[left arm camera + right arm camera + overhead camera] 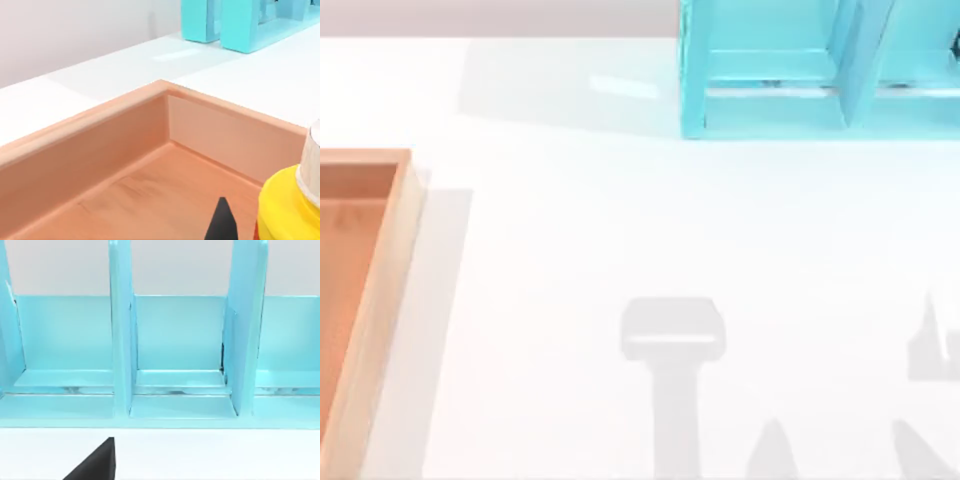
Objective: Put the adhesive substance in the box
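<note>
White and bare, the table [620, 220] fills most of our top view, with grey shadows of our arms lying across its near side and a pale wall behind. We count one wooden box [380, 300] at the left edge and one turquoise shelf unit [770, 90] at the far right (its upright dividers face our right wrist camera). From our left wrist we see one yellow glue bottle [287, 210] with its white cap, by the box's right wall; a black fingertip [221, 225] shows just beside it. Whether our left gripper is clenched on the bottle we cannot tell. Our right arm faces the shelf, one dark fingertip [97, 462] showing; its state we cannot tell either.
</note>
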Motion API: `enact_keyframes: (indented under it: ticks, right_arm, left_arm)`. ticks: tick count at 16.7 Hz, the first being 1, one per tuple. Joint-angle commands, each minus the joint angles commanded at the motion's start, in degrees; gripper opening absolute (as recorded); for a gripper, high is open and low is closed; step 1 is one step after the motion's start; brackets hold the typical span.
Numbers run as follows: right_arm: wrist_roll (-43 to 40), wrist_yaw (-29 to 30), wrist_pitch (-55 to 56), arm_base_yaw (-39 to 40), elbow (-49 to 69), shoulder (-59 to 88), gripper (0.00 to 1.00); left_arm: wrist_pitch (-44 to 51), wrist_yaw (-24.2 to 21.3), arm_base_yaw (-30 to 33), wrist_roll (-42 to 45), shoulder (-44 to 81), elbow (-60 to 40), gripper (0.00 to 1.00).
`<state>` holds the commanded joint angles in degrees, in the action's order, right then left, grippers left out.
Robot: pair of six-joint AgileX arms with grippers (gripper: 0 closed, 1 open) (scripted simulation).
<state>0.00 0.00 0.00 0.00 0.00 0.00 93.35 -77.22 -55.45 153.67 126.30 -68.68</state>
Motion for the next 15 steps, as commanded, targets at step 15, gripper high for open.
enact_keyframes:
  ticks: [15]
  right_arm:
    - [0.0,0.0,0.0,0.0,0.0,0.0,1.0]
  left_arm:
    - [-51.82,-2.17,4.75,-42.23,-11.41,9.67,0.0]
